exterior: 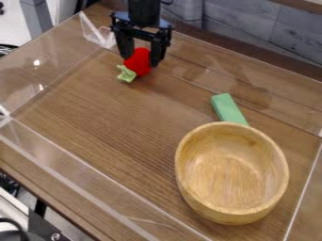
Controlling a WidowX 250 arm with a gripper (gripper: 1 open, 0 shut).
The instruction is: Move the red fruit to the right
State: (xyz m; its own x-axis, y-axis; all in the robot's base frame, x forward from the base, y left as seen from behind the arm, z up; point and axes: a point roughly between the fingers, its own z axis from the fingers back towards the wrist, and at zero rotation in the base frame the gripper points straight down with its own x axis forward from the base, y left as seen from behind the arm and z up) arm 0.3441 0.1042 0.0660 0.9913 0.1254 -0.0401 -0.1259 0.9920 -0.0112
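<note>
At the far left of the worktop [113, 132], the red fruit [136, 64] sits between the spread jaws of the gripper [141, 58], which points straight down over it. Right of it lies a green block [229, 108], touching the wooden bowl [232, 171] at near right.

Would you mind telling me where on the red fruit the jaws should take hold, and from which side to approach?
Grip the red fruit across its round red body, coming straight down from above. The body is the widest, firmest part; the green stem sticks out low at the front left, so keep clear of it. The open gripper already hangs over it, jaws on either side.
</note>
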